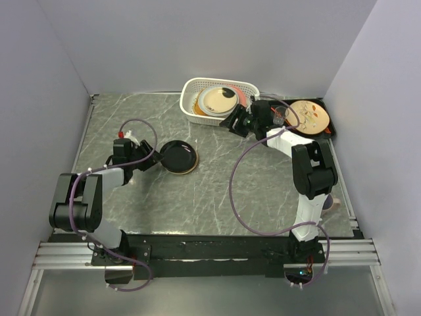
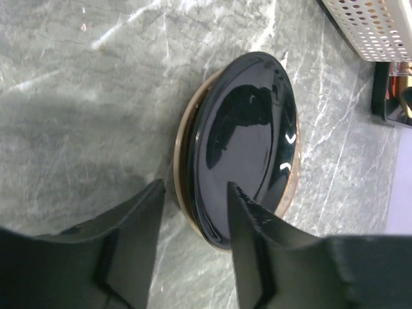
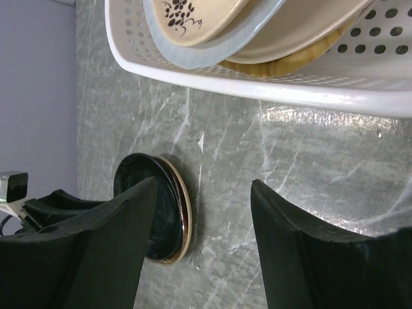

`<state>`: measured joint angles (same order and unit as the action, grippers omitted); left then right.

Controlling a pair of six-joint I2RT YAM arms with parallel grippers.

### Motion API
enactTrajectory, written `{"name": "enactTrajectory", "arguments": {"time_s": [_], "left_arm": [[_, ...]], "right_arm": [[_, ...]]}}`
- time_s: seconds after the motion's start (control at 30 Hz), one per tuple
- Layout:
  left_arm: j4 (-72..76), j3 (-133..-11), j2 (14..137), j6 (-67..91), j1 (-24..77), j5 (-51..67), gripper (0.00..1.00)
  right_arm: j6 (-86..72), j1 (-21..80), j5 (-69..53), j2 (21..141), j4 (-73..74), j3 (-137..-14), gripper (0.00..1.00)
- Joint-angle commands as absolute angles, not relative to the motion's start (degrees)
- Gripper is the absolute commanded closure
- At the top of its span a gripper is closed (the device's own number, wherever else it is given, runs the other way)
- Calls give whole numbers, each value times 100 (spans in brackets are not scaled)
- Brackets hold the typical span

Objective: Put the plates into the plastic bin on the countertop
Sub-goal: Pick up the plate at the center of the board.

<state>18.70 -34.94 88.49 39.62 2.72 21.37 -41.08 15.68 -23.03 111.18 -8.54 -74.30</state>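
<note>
No text, label, brand or number can be read in any view. The only marks are decoration: a dark leaf sprig on the top plate (image 3: 193, 16) in the bin (image 3: 257, 90), and red-orange leaf marks on the cream plate (image 1: 308, 116) on the tray (image 1: 331, 130). Neither forms letters or figures.

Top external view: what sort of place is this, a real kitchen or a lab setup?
Probably a lab cell, not a kitchen: plain pale walls box in a marble-look countertop, and two robot arms are bolted to a rail.
</note>
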Motion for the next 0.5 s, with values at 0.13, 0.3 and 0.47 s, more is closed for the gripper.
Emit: {"name": "enactTrajectory", "arguments": {"time_s": [0.13, 0.3, 0.47], "left_arm": [[2311, -3770, 9246, 3876, 308, 2338, 64], [2347, -3753, 9220, 3876, 308, 2391, 88], [2276, -3762, 9123, 3850, 316, 2338, 99]], "right_arm": [[-4096, 1600, -2373, 10670, -1143, -7286, 33], [-4096, 1617, -2391, 10661, -1143, -7242, 33], [-4096, 1635, -2435, 10705, -1178, -7225, 33]]}}
